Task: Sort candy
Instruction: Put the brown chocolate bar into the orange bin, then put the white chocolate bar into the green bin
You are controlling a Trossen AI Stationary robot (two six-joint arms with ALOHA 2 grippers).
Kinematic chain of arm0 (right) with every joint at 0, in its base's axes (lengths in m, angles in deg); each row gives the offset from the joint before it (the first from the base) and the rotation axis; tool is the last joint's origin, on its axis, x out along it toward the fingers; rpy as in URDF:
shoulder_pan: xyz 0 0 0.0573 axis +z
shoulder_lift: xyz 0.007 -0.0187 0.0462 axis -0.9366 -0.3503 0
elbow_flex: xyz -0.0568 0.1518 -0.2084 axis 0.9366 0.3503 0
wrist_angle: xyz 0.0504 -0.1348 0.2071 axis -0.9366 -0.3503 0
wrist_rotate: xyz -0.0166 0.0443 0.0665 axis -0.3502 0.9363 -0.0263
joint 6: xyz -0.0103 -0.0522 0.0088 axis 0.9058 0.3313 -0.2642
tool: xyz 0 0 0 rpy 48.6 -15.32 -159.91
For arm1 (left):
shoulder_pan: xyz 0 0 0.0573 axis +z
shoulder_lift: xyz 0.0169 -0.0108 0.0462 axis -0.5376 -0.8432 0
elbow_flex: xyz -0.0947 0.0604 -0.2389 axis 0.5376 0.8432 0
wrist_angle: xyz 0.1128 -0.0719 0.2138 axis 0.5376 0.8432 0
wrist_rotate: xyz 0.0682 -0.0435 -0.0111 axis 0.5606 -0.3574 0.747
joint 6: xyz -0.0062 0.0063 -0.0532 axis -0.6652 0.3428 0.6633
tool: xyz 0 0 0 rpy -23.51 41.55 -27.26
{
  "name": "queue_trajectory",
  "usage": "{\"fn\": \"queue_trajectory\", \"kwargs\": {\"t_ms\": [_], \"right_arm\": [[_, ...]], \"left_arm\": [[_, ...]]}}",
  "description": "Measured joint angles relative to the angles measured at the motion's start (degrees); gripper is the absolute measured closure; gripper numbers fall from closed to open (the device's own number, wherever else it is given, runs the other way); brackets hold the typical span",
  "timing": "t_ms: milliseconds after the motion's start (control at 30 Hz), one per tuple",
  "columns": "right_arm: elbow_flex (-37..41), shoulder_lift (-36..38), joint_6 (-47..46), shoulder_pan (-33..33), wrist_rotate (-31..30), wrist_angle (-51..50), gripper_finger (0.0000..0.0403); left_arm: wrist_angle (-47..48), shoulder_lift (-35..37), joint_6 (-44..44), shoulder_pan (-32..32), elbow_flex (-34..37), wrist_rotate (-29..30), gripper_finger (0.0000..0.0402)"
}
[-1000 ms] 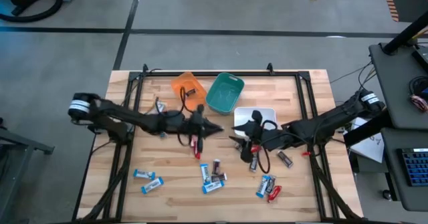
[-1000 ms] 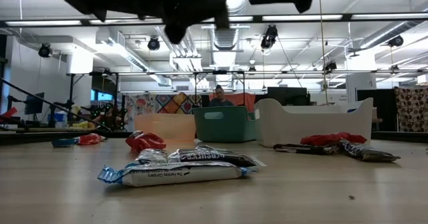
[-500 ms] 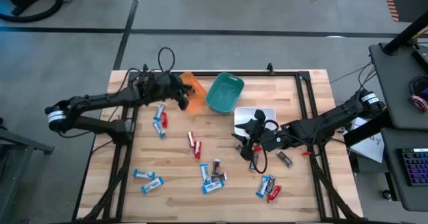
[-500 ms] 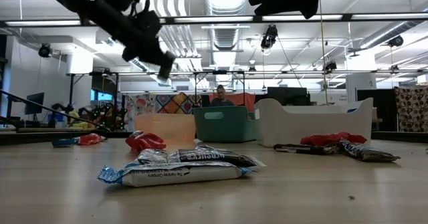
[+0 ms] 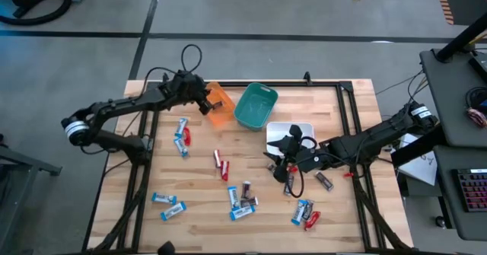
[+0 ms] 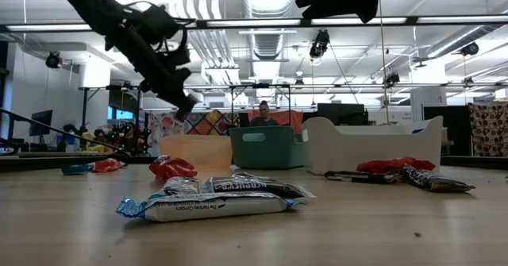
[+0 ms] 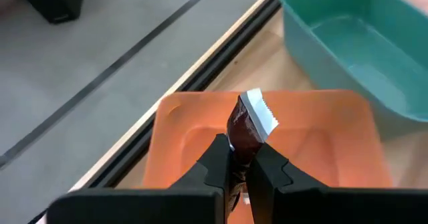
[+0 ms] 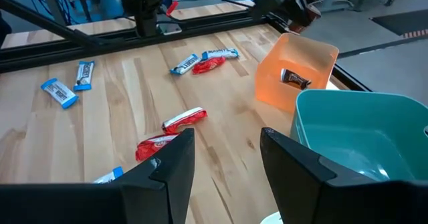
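Observation:
My left gripper (image 5: 204, 103) hangs over the orange bin (image 5: 221, 106) at the table's far side, shut on a dark brown candy (image 7: 245, 132). The low view shows the left gripper (image 6: 182, 107) above the orange bin (image 6: 194, 149). Another dark candy (image 8: 294, 79) lies inside that bin. My right gripper (image 5: 275, 162) is open in front of the white bin (image 5: 300, 129), above the table and touching nothing. Red, blue-and-white and dark candies lie flat on the wood, among them a red pair (image 5: 221, 164) and a middle cluster (image 5: 242, 198). My left gripper pinches the dark brown candy between its two fingers at the bar's lower part (image 7: 239, 146). The candy's white crimped end (image 7: 259, 112) sticks out past the fingertips. It is lifted clear, over the orange bin's inside.
A teal bin (image 5: 255, 106) stands between the orange and the white bin. More candies lie at the left (image 5: 181, 134), near left (image 5: 168, 204) and near right (image 5: 305, 212), with dark ones (image 5: 325, 181) by my right gripper. A black frame (image 5: 228, 83) runs along the table's edges.
My left gripper has swung from the table's middle toward the far left, carrying the dark candy, and has come down over the orange bin. The candies it had covered at the left now show.

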Motion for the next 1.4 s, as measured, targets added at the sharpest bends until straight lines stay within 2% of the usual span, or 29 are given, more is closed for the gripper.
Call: {"fn": "queue_trajectory", "kwargs": {"t_ms": [133, 300, 633, 933, 1200, 1400], "right_arm": [[0.02, 0.0, -0.21, 0.0, -0.01, -0.27, 0.0239], [0.24, -0.01, -1.06, 0.0, 0.01, -0.67, 0.0243], [1.14, -0.04, -2.27, 0.0, 0.01, -0.71, 0.0243], [1.66, -0.04, -2.84, 0.0, 0.01, -0.69, 0.0241], [1.66, -0.04, -3.4, 0.01, 0.05, -0.68, 0.0245], [1.66, -0.04, -4.0, 0.01, 0.47, -0.68, 0.0236]], "left_arm": [[0.05, -3.96, -1.2, 0.68, -2.93, -0.62, 0.0395], [5.65, -8.55, -3.21, 1.12, -7.14, -0.71, 0.0395], [10.57, -14.82, -4.31, 2.27, -11.37, -0.51, 0.039], [12.85, -17.12, -2.38, 2.34, -14.09, -0.32, 0.0383], [13.29, -17.21, -1.9, 2.33, -14.13, 2.68, 0.0354], [14.09, -17.21, -1.7, 2.33, -14.11, 2.74, 0.0327]]}}
